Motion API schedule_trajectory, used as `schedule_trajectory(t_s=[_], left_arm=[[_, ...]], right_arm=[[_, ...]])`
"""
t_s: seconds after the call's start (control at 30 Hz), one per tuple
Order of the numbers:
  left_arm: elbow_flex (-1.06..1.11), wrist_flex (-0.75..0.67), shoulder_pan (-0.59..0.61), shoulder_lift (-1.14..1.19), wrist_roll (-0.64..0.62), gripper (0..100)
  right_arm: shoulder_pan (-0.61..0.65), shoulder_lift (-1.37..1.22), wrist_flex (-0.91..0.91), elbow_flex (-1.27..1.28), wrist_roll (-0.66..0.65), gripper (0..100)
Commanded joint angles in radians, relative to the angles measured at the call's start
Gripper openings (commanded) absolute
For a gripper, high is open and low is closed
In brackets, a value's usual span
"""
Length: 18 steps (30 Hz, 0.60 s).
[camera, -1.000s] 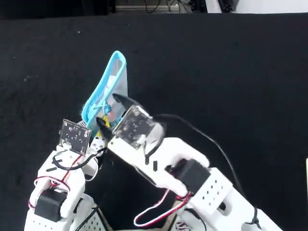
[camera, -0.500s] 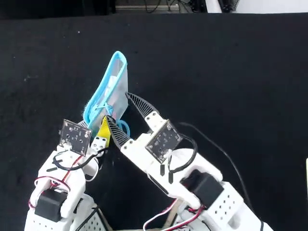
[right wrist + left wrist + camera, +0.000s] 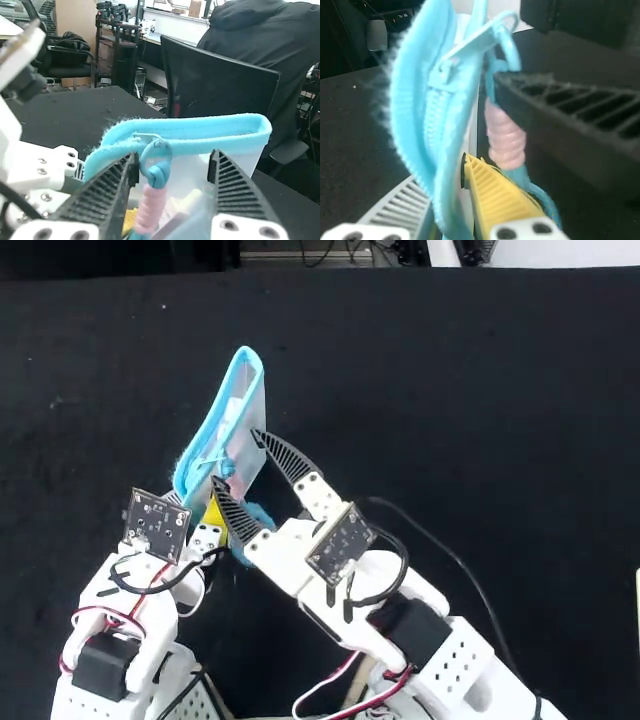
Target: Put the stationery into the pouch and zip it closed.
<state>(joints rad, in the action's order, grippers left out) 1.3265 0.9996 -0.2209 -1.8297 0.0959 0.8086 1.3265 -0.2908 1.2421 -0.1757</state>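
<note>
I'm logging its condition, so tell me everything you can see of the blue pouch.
The pouch is light blue, with a fuzzy fabric edge and a clear side panel showing items inside. It is held upright on edge over the black table. Its zipper slider carries a ring pull with a pink coiled charm on a blue cord. The left gripper clamps its near end. The right gripper is open, with one finger on either side of the pull.

high view: you look down, well back, over the table (image 3: 480,390)
left wrist view: you sit right against the pouch (image 3: 420,125)
right wrist view: close, level, facing the room
shared: the pouch's zip edge, all three
</note>
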Motion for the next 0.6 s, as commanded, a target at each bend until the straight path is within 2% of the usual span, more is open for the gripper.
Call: schedule_trajectory(t_s=[0.0,0.1,0.33,0.57], left_arm=[[0.018,0.006,0.007,0.008,-0.011,3],[0.018,0.006,0.007,0.008,-0.011,3],[0.018,0.006,0.007,0.008,-0.011,3],[0.018,0.006,0.007,0.008,-0.011,3]], right_arm=[[0.006,0.018,0.028,0.007,0.009,21.8],[0.006,0.018,0.068,0.033,0.009,21.4],[0.006,0.018,0.127,0.048,0.005,5.2],[-0.069,0.018,0.130,0.048,0.009,8.1]])
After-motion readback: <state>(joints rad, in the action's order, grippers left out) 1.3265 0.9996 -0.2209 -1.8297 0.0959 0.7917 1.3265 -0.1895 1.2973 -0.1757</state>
